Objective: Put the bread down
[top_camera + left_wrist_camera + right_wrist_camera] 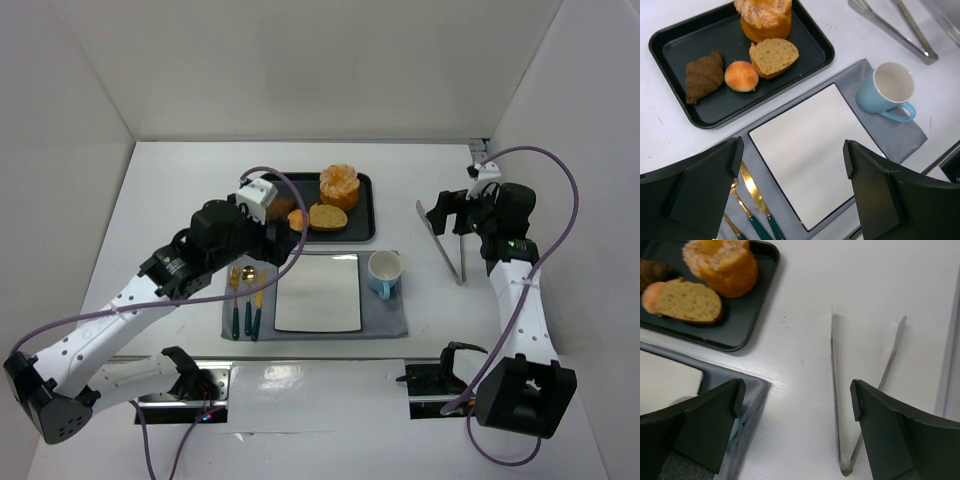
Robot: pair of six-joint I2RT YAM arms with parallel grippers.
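**Top view.** The bread (297, 220) lies in the black tray (366, 182) at the far middle of the tabletop (170, 190). It sits just left of the cut slice (328, 217), and the left wrist partly covers it. The left arm reaches diagonally from the near-left corner. Its end effector (282, 245) hangs over the tray's near edge and the far-left corner of the white plate (318, 292). The right arm extends straight forward, with its end effector (463, 214) above the tongs (447, 248).

**Left wrist view.** The bread is round, so no long axis can be told. Its domed top faces up, between a dark croissant (704, 75) and the slice, and it touches or nearly touches both. The ridged pastry (763, 17) stands behind. The fingers (700, 192) are spread wide and hold nothing, well short of the bread. The blue cup (887, 90) stands to the right of the plate.

**Right wrist view.** Only an edge of the bread shows at the left border. The fingers (895, 437) are spread and empty, with the tongs lying on the tabletop between them.
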